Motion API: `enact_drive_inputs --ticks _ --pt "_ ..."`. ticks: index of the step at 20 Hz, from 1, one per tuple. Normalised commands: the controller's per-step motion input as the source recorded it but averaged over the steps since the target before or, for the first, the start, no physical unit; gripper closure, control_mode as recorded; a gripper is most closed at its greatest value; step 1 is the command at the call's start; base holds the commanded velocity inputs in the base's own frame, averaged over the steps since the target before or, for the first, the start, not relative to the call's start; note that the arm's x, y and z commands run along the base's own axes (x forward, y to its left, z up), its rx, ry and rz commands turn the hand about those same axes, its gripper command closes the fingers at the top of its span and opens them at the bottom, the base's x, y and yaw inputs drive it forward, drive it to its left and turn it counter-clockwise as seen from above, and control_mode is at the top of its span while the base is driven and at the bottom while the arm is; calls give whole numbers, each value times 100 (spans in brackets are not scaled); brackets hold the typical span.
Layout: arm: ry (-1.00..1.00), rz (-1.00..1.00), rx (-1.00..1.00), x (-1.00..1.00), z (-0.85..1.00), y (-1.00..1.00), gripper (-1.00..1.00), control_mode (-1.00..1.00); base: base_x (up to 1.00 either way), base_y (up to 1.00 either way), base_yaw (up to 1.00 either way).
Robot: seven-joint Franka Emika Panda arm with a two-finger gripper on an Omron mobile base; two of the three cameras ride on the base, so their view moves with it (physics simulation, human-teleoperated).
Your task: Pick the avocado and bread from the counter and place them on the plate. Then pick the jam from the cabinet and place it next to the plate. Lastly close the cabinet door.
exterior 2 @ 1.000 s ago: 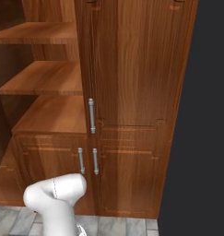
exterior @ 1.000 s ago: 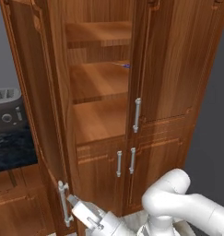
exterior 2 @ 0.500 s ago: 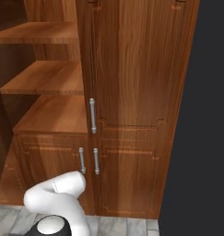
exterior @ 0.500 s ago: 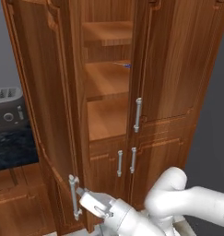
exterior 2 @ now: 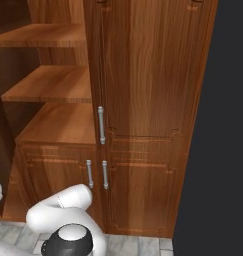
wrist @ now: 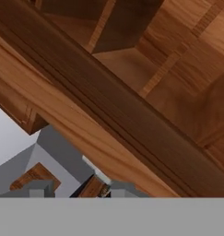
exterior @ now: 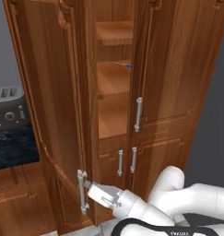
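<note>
Cabinet door point(exterior: 58, 115) standing part-open, swung out left of the cabinet point(exterior: 168, 83) and its nearly bare shelves; judged a rigid, fairly heavy hinged panel, not fragile, best driven from the free edge at or beside the silver bar handle point(exterior: 81, 191) low on the panel. Gripper point(exterior: 91, 186) low and reaching leftward from the cabinet base, nose right against that handle, forearm near level, elbow folded back right. Cannot tell whether jaws are clamped on the bar or merely pressed against it; hand view gives only door edge point(wrist: 109, 110) close up.
</note>
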Motion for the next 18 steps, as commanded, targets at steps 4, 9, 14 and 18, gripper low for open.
enact_drive_inputs --ticks 4,9,14,18 --pt "0 -56 0 100 9 -2 -100 -100 0 0 0" --pt "2 -53 -1 100 5 -6 -100 -100 0 0 0" --pt "30 -46 -7 100 0 -20 -100 -100 0 0 0" --pt "42 -40 -6 100 3 -39 -100 -100 0 0 0"
